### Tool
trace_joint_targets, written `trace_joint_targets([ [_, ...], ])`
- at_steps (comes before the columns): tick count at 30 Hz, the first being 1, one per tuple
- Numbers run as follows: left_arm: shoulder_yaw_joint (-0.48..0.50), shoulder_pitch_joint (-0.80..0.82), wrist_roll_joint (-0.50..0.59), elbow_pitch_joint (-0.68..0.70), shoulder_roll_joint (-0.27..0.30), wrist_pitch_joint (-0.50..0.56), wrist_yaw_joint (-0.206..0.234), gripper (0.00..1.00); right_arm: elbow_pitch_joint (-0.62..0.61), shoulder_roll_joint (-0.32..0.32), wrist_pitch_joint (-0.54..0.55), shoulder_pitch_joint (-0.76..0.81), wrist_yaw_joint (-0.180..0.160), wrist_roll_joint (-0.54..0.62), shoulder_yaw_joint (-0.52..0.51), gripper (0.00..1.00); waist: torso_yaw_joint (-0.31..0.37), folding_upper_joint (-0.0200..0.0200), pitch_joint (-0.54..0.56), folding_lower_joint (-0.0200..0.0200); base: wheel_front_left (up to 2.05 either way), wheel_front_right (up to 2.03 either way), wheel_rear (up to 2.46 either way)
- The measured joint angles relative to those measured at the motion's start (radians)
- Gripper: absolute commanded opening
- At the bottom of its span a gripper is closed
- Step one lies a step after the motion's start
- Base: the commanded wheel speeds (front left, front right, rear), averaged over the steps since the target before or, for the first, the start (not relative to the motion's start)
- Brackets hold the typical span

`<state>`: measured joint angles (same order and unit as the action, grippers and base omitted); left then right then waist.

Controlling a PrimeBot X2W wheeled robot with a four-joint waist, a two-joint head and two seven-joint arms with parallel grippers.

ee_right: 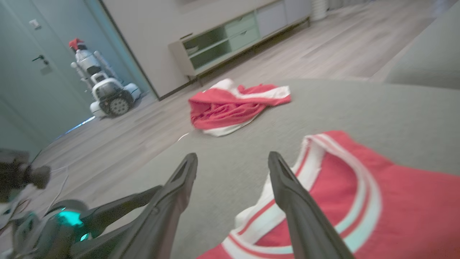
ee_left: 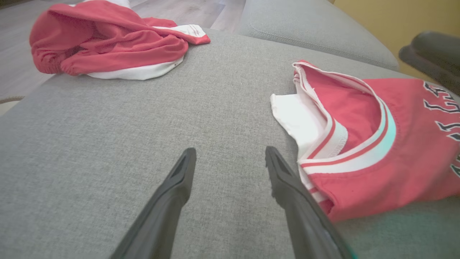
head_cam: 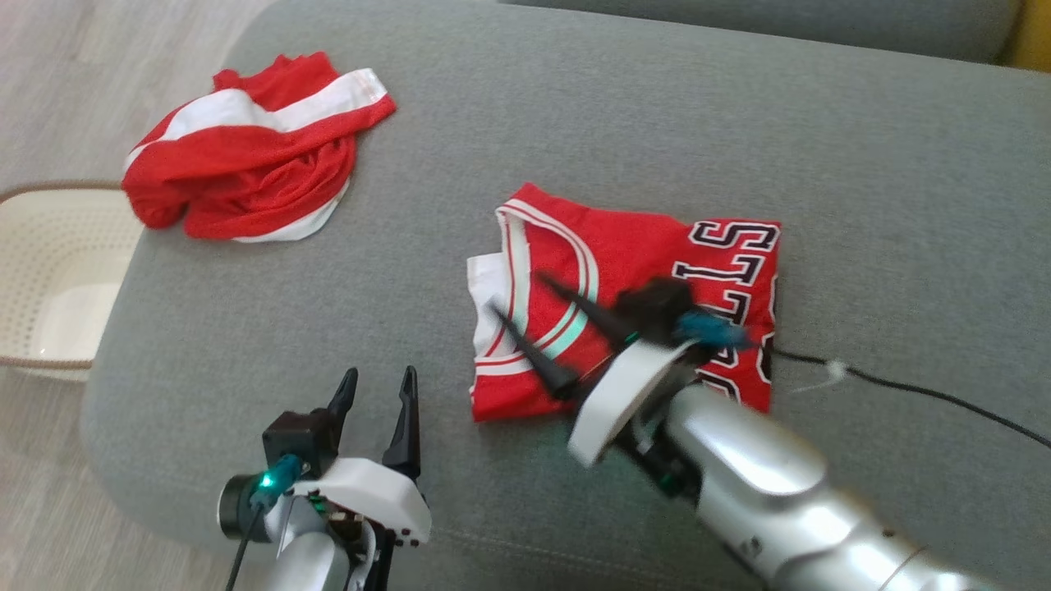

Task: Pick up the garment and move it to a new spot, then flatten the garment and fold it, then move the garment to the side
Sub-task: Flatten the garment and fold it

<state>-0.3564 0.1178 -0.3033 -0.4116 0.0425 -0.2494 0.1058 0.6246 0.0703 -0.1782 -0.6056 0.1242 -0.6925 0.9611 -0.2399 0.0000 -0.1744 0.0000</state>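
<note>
Right gripper (head_cam: 516, 291), fingers spread, is hanging over the squarely folded red jersey (head_cam: 640, 246); nubby grey cushion (head_cam: 657, 107) is lying bare around it.

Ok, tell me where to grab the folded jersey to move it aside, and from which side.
Probably the near-left corner of the folded jersey, where the stacked layers lie flat and can be pinched together. Come in low from the robot's left, over bare cushion; the open left end effector sits beside that edge.
</note>
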Motion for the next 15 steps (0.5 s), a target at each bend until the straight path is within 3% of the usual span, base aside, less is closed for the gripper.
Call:
trace_joint_targets([
  [7,0.015,0.0,0.014,0.015,0.0,0.0,0.001,1.0,0.138,0.007,-0.07,-0.002,0.0,0.138,-0.281,1.0,0.053,0.0,0.012,0.0,0.0,0.0,0.0],
  [9,0.023,0.0,0.033,0.021,0.0,0.0,0.002,1.0,0.122,0.009,-0.07,0.025,0.0,0.239,-0.451,1.0,0.084,0.0,0.015,0.0,0.0,0.0,0.0],
  [15,0.079,-0.002,0.049,0.029,0.0,0.0,0.011,1.0,0.046,0.005,-0.072,0.181,0.0,0.402,-0.71,1.0,0.152,0.0,0.026,0.0,0.0,0.0,0.0],
])
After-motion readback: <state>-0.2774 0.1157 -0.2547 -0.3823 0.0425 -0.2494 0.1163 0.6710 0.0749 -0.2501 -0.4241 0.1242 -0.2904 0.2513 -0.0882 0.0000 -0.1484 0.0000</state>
